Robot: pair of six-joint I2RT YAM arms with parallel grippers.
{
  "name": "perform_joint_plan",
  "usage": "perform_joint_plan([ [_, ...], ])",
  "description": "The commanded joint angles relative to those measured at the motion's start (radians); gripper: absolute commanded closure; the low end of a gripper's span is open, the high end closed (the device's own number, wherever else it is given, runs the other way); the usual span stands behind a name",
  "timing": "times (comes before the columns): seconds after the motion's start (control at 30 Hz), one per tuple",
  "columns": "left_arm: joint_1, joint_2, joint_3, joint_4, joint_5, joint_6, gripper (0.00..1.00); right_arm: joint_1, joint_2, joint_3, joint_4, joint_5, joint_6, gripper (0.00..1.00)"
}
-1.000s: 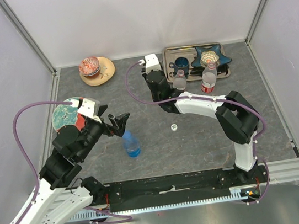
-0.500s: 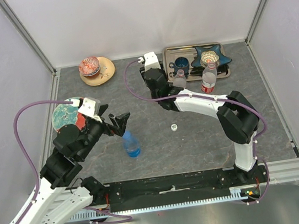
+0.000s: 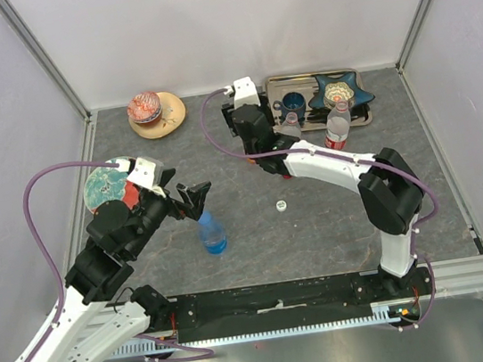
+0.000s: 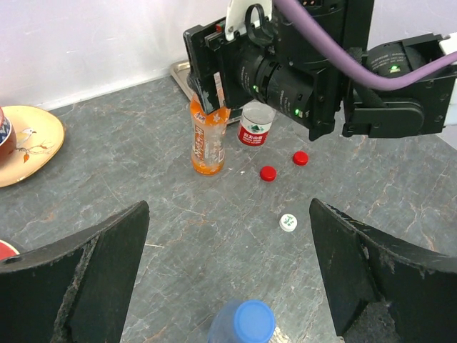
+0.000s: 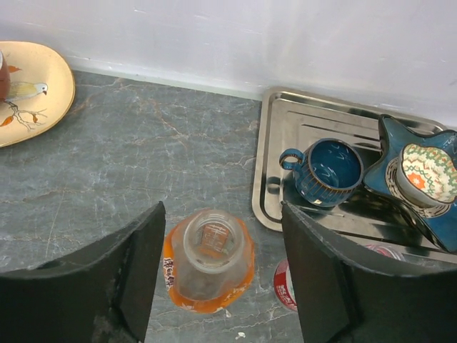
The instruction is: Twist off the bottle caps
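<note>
Hovering with the left claw [image 4: 228, 268] wide open over the small blue-tinted plastic bottle [image 3: 213, 235], round blue cap [image 4: 254, 321] on. Straddling the open orange-drink plastic bottle [image 5: 208, 270] with the right claw [image 5: 220, 239], fingers apart. Lying loose on the grey table [image 4: 136, 200]: two small round red caps [image 4: 268, 172], one white cap [image 4: 288, 222].

1. We see two arms, the left arm [image 3: 73, 326] and the right arm [image 3: 330, 167], each built of white shell links joined by black joint housings.
2. A purple cable [image 3: 40, 187] loops from each wrist back along its arm.
3. Each wrist carries a small white camera block [image 3: 245, 98].
4. The left gripper [image 4: 228, 207] has two broad matt black fingers [image 4: 78, 279] with rough, scuffed edges; the right gripper [image 5: 223, 207] looks alike.
5. Small green lights [image 4: 295, 112] glow on the right arm's black wrist housing.
6. Both bases sit on a black plate [image 3: 276, 298] fixed to a silver rail [image 3: 479, 269].
</note>
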Motion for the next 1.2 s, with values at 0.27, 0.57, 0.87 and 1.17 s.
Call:
perform_joint_plan([
  [0.27, -0.002, 0.017, 0.045, 0.022, -0.115, -0.029, 0.00, 0.019, -0.366, 0.033, -0.189, -0.107, 0.171, 0.22],
  [0.57, -0.002, -0.005, 0.088, -0.061, -0.597, -0.083, 0.00, 0.195, -0.588, -0.210, -0.362, -0.587, 0.211, 0.28],
  [0.87, -0.002, -0.058, 0.079, -0.090, -0.689, -0.074, 0.00, 0.306, -0.584, -0.310, -0.248, -0.607, 0.303, 0.19],
  [1.17, -0.002, -0.075, 0.065, -0.156, -0.631, -0.125, 0.00, 0.359, -0.446, -0.230, -0.176, -0.630, 0.337, 0.18],
])
